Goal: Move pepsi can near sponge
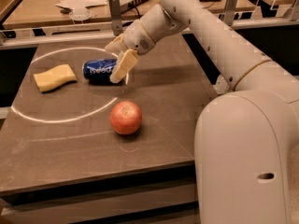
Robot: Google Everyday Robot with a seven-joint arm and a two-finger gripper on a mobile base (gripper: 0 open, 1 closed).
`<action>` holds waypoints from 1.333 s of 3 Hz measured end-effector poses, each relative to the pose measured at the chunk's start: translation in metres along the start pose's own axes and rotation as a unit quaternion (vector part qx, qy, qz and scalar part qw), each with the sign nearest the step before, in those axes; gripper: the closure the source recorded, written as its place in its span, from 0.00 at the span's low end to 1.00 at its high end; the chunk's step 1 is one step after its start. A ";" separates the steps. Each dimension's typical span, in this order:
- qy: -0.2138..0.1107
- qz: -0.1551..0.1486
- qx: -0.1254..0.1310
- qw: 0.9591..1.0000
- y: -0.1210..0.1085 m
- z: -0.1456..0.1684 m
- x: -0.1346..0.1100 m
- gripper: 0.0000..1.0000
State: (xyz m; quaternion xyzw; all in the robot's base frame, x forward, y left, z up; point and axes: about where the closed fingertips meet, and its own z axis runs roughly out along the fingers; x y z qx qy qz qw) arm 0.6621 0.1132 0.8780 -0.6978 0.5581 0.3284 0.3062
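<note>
The pepsi can is dark blue with white lettering and lies on its side on the dark table, left of centre. The pale yellow sponge lies flat just left of it, with a small gap between them. My gripper reaches in from the right and is open around the can's right end. One tan finger crosses in front of the can and the other is behind it. The can rests on the table.
A red apple sits on the table in front of the can, nearer to me. A white circle line is drawn around the sponge and can. A metal post and a cluttered desk stand behind the table.
</note>
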 end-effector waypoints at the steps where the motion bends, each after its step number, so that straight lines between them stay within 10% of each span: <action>1: 0.000 0.015 0.001 1.000 0.002 0.000 0.004 0.00; 2: -0.011 0.049 0.040 0.998 0.000 -0.021 0.013 0.00; 3: -0.018 0.134 0.178 0.975 0.008 -0.108 0.062 0.00; 4: 0.025 0.207 0.291 0.934 0.027 -0.169 0.106 0.00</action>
